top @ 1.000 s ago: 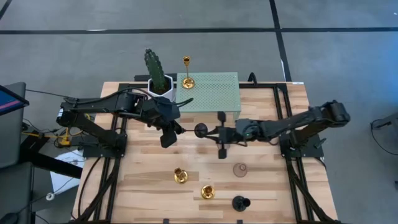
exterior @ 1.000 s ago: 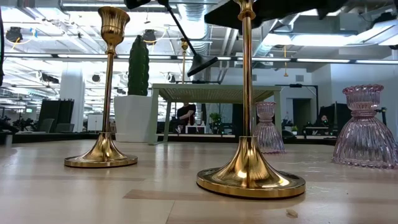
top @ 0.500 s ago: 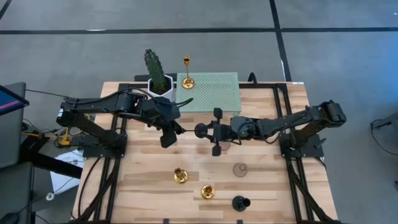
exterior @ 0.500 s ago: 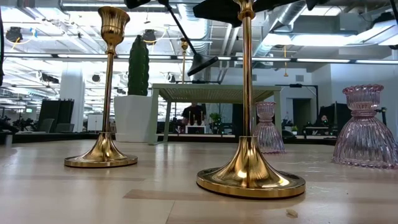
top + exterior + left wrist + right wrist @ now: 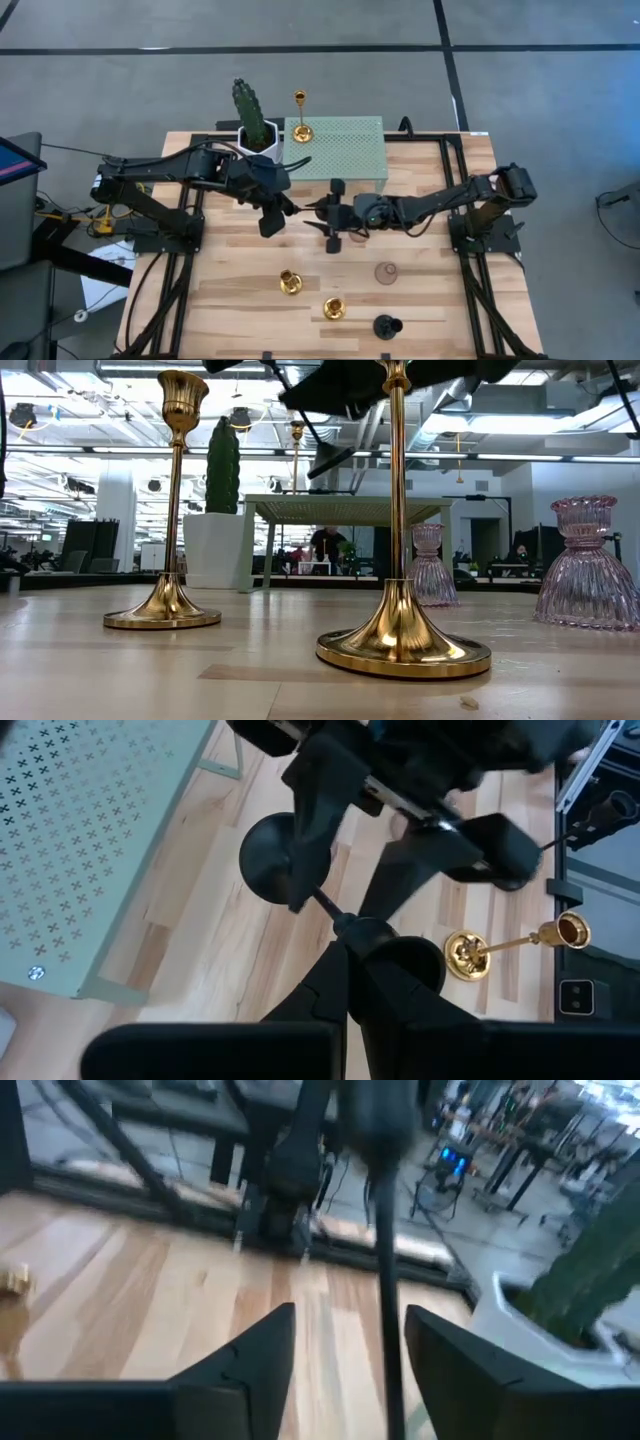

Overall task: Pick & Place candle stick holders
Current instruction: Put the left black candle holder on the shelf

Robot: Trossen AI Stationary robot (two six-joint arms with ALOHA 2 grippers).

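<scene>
At the centre of the high view we see the left gripper (image 5: 283, 207) closed on a matte black candle stick holder (image 5: 312, 208), which it holds lying sideways above the wooden table (image 5: 440, 300). In the left wrist view that holder (image 5: 300, 870) shows a round, dull black base turned nearly face-on toward the camera and a thin black stem running back into the shut fingers (image 5: 385, 965). The right gripper (image 5: 333, 215) reaches in from the right of the high view and meets it at mid-frame, its fingers standing apart on either side of the holder; the right wrist view shows the two dark fingers (image 5: 240, 1365) spread with the thin black stem (image 5: 385, 1290) upright between them, not clamped as far as we can tell. In the lower middle of the high view two shiny gold candle stick holders (image 5: 289, 283) (image 5: 334, 309) stand on the table, with a translucent pinkish glass holder (image 5: 386, 273) to their right and a second black holder (image 5: 385, 326) near the bottom edge. A third gold holder (image 5: 300, 115) stands upright at the upper left corner of the green perforated stand (image 5: 345, 145), beside a green cactus (image 5: 250, 112) in a white pot. The low view puts the gold holders (image 5: 398, 530) large in the foreground, their flared bases mirror-bright, and two ribbed pink glass holders (image 5: 590, 565) at the right.
</scene>
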